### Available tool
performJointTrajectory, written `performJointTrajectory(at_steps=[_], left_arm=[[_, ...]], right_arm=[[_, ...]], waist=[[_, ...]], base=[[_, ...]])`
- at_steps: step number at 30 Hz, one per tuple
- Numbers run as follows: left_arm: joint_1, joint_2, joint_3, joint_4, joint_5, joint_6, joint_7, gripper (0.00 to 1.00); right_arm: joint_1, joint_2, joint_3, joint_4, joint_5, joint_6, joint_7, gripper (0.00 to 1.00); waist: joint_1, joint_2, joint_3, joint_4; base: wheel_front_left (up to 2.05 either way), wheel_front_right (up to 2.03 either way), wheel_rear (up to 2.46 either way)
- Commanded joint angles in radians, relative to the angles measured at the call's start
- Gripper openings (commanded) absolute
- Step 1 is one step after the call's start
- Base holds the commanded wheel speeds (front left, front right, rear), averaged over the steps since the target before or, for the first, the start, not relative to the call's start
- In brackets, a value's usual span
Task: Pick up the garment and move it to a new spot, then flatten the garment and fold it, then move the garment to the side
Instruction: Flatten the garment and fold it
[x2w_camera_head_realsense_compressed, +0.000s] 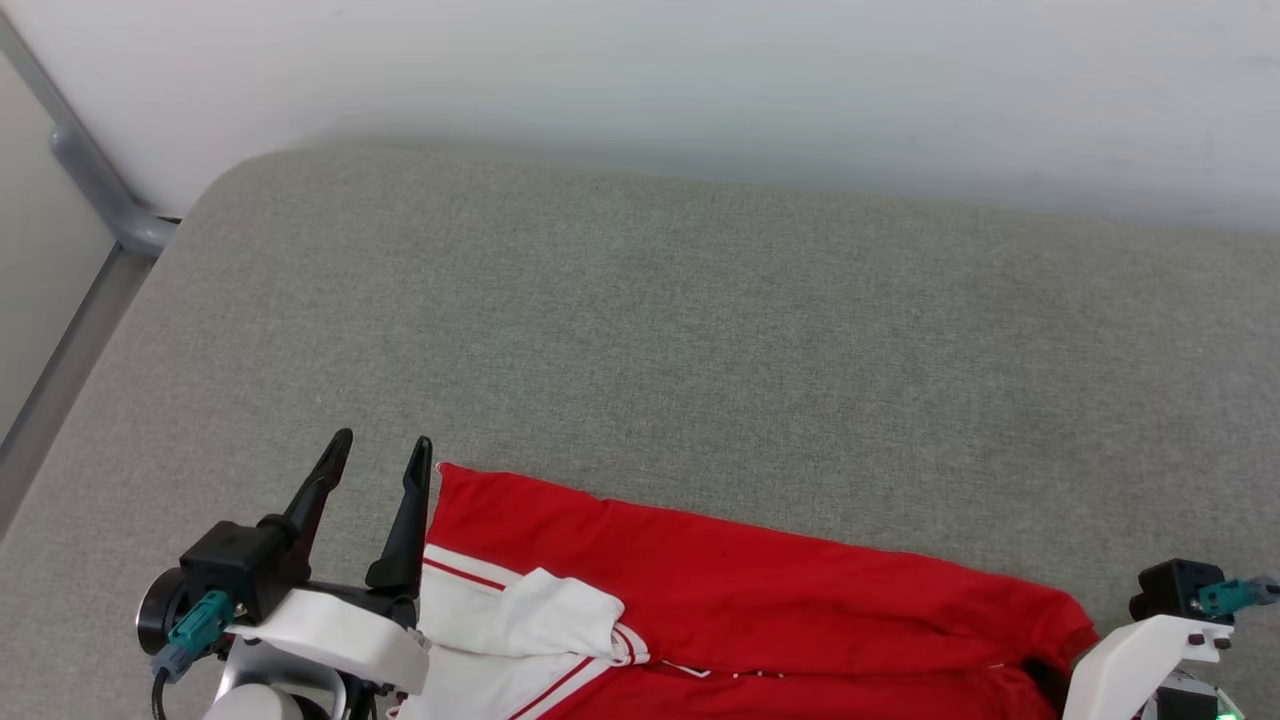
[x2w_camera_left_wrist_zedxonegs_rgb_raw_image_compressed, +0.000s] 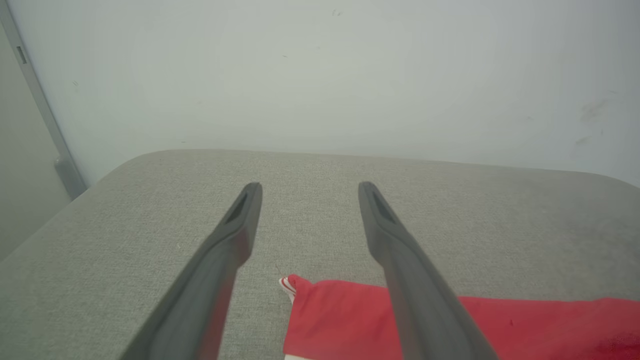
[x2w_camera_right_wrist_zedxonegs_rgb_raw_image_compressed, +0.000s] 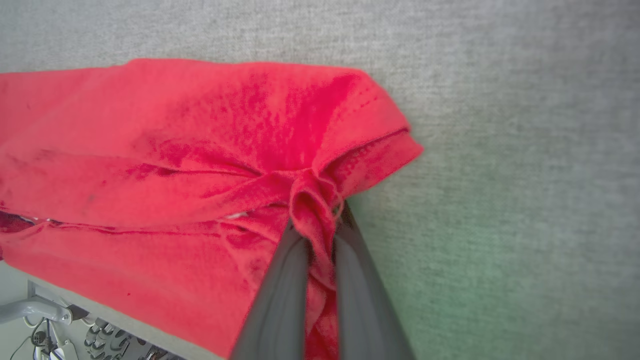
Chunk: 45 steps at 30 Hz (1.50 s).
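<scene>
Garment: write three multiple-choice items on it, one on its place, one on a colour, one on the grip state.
1. Where on the pad does the garment lie?
A. at the near edge, by the robot
B. against the far wall
C. in the middle

2. What colour is its sleeve?
A. black
B. white
C. blue

3. How is the right end effector?
A. open above the pad
B. shut on nothing
C. shut on the garment

Key:
1 A, it lies along the bottom of the head view, with bare pad beyond it.
2 B, the folded sleeve is white with striped trim.
3 C, bunched red cloth is pinched in it.
</scene>
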Motion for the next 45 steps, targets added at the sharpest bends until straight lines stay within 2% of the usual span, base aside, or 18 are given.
performJointTrajectory(at_steps=[1, 9, 15, 18, 22, 27, 31, 35, 39, 40, 45], left_arm=[[0.018, -0.006, 0.003, 0.009, 0.009, 0.007, -0.002, 1.00], [0.044, -0.010, 0.004, 0.036, 0.025, 0.018, -0.002, 1.00], [0.064, -0.013, -0.007, 0.051, 0.027, 0.023, -0.002, 1.00], [0.071, -0.012, -0.008, 0.056, 0.024, 0.022, -0.002, 1.00], [0.074, -0.013, -0.009, 0.059, 0.022, 0.021, -0.002, 1.00], [0.070, -0.016, -0.015, 0.063, 0.025, 0.019, -0.002, 1.00], [0.060, -0.019, -0.023, 0.064, 0.026, 0.015, 0.001, 1.00], [0.050, -0.025, -0.035, 0.064, 0.028, 0.011, 0.002, 1.00], [0.036, -0.036, -0.042, 0.067, 0.024, 0.006, 0.002, 1.00], [0.021, -0.044, -0.044, 0.070, 0.024, -0.001, 0.001, 1.00], [-0.011, -0.058, -0.043, 0.074, 0.032, -0.012, -0.001, 1.00]], right_arm=[[0.004, 0.000, 0.014, -0.005, 0.002, 0.003, 0.000, 0.00], [-0.010, -0.043, -0.041, -0.044, 0.001, 0.001, -0.001, 0.00], [0.014, -0.073, -0.201, -0.049, -0.019, 0.001, 0.027, 0.00], [0.011, -0.055, -0.257, -0.059, -0.001, 0.001, 0.053, 0.00], [-0.009, -0.010, -0.285, -0.057, 0.077, 0.001, 0.122, 0.00], [-0.040, 0.053, -0.297, -0.042, 0.364, 0.001, 0.284, 0.00], [-0.048, 0.061, -0.212, 0.010, 0.649, 0.001, 0.337, 0.00], [-0.063, 0.058, -0.064, 0.057, 0.858, 0.001, 0.293, 0.00], [-0.090, 0.058, 0.094, 0.079, 0.961, 0.001, 0.209, 0.00], [-0.125, 0.059, 0.212, 0.094, 1.004, 0.001, 0.140, 0.00], [-0.205, 0.058, 0.377, 0.115, 1.072, 0.001, 0.033, 0.00]], waist=[[-0.0001, 0.0000, -0.026, -0.016], [-0.0001, 0.0000, -0.073, -0.050], [-0.0001, 0.0000, -0.109, -0.071], [-0.0001, 0.0000, -0.118, -0.078], [-0.0001, 0.0000, -0.123, -0.082], [-0.0001, 0.0000, -0.129, -0.072], [-0.0001, 0.0000, -0.130, -0.052], [-0.0001, 0.0000, -0.127, -0.033], [-0.0001, 0.0000, -0.113, -0.007], [-0.0001, 0.0000, -0.091, 0.016], [-0.0001, 0.0000, -0.044, 0.052]], base=[[0.00, 0.00, 0.00], [0.00, 0.00, 0.00], [0.00, 0.00, 0.00], [0.00, 0.00, 0.00], [0.00, 0.00, 0.00], [0.00, 0.00, 0.00], [0.00, 0.00, 0.00], [0.00, 0.00, 0.00], [0.00, 0.00, 0.00], [0.00, 0.00, 0.00], [0.00, 0.00, 0.00]])
